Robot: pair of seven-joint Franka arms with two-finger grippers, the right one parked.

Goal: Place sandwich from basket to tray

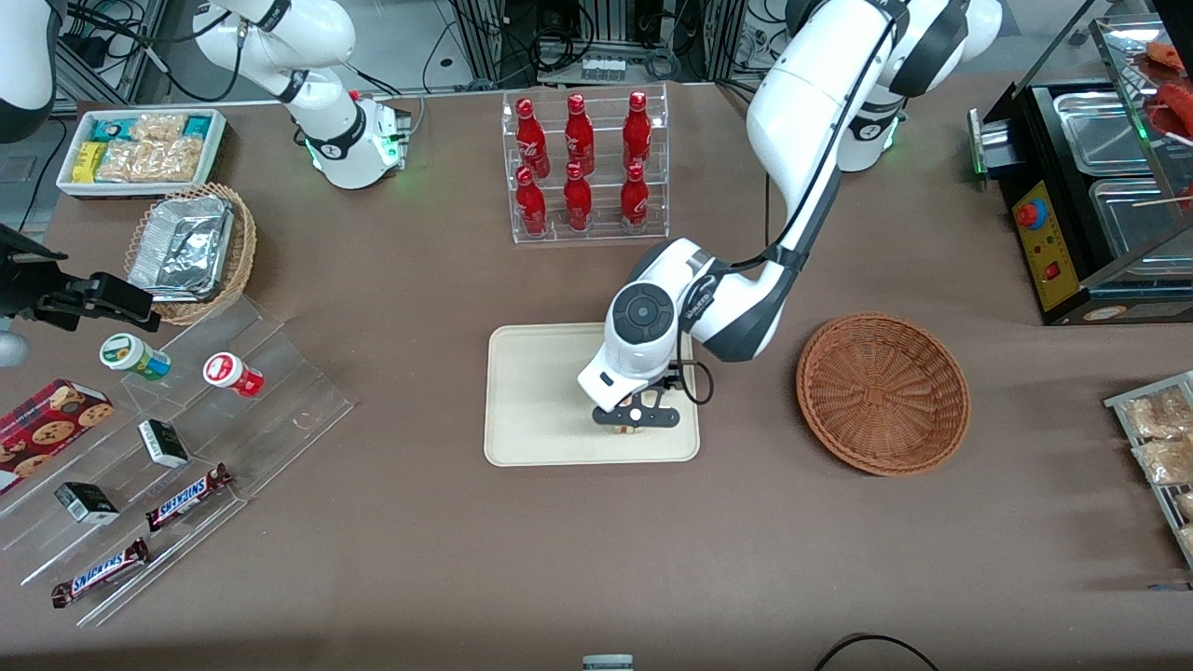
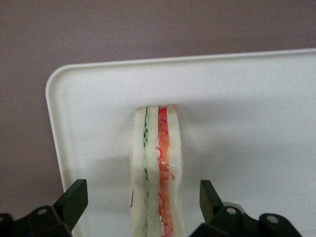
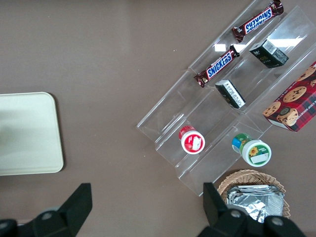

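Note:
The sandwich (image 2: pixel 157 168), a white bread wedge with green and red filling, stands on its edge on the cream tray (image 2: pixel 247 123), toward the tray's side closest to the basket. My left gripper (image 2: pixel 142 192) is open above it, with a clear gap between each black finger (image 2: pixel 75 197) and the bread. From the front, the gripper (image 1: pixel 637 419) hangs low over the tray (image 1: pixel 531 391) and hides nearly all of the sandwich (image 1: pixel 623 429). The reddish-brown wicker basket (image 1: pixel 883 393) sits beside the tray toward the working arm's end, with nothing in it.
A clear rack of red bottles (image 1: pixel 584 168) stands farther from the front camera than the tray. Toward the parked arm's end are a stepped acrylic shelf of snacks (image 1: pixel 186 438), a tan wicker basket of foil containers (image 1: pixel 191 247) and a white snack bin (image 1: pixel 140 149). A black food warmer (image 1: pixel 1090 205) borders the working arm's end.

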